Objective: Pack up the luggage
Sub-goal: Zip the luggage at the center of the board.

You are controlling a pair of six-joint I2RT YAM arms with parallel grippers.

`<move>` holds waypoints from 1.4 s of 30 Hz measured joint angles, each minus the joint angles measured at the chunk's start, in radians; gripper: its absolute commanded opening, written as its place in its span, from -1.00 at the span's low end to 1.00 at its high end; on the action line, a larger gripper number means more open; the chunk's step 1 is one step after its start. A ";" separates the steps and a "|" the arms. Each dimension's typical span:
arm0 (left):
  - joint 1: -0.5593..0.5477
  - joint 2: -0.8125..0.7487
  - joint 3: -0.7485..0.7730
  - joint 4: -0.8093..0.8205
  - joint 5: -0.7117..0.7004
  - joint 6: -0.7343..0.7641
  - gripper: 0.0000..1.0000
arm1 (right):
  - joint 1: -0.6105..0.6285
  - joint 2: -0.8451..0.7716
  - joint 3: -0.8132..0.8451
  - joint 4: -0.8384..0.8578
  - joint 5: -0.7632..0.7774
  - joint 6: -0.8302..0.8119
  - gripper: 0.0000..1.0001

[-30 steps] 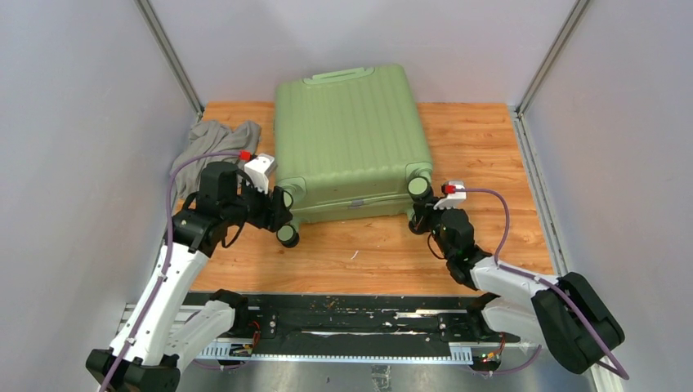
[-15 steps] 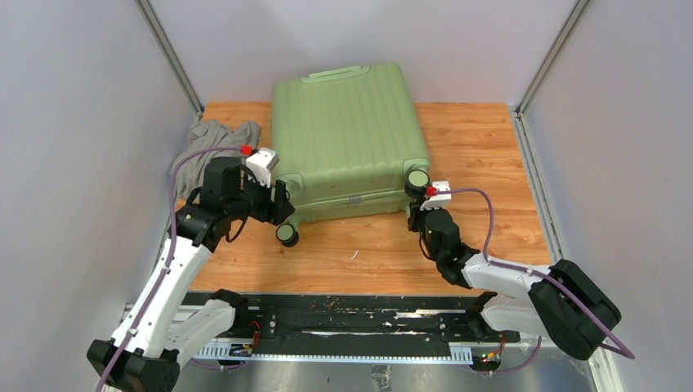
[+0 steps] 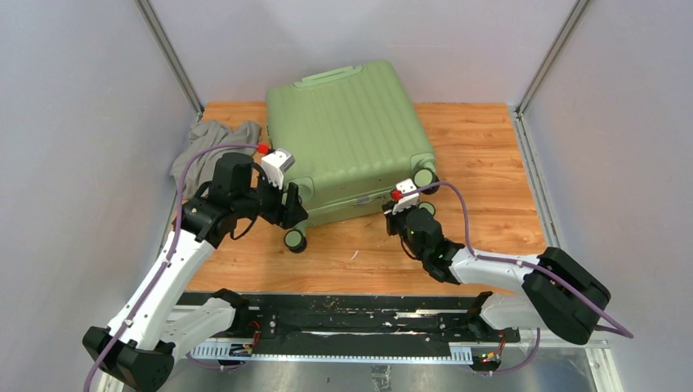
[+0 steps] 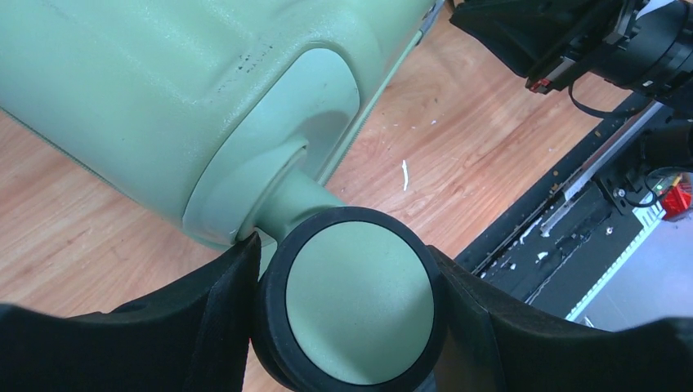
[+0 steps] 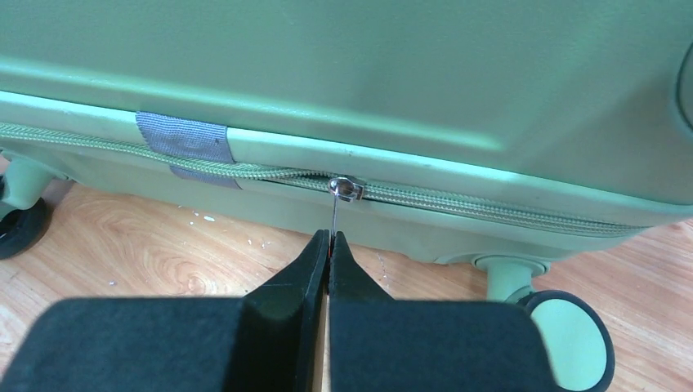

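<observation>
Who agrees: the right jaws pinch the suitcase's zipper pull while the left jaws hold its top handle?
Not quite. The left jaws hold a wheel instead, as the left wrist view shows. The right jaws do pinch the zipper pull.

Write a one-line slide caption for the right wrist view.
Right claw shut on the zipper pull of the green luggage.

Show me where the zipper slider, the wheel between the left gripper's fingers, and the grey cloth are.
zipper slider (image 5: 345, 188), right wrist view, on its metal body.
wheel (image 4: 359, 302), left wrist view, on the green hub face.
grey cloth (image 3: 214, 139), top view, on its crumpled middle.
</observation>
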 measured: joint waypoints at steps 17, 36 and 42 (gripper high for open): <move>-0.055 0.073 0.047 -0.046 0.021 0.007 -1.00 | 0.191 0.223 0.171 0.031 -0.069 -0.009 -1.00; -0.121 0.249 0.198 -0.055 0.127 0.022 0.67 | 0.238 0.121 0.137 -0.014 -0.016 0.181 0.09; -0.100 0.214 0.384 0.019 0.130 0.047 1.00 | 0.240 -0.064 0.113 -0.172 0.104 0.286 0.21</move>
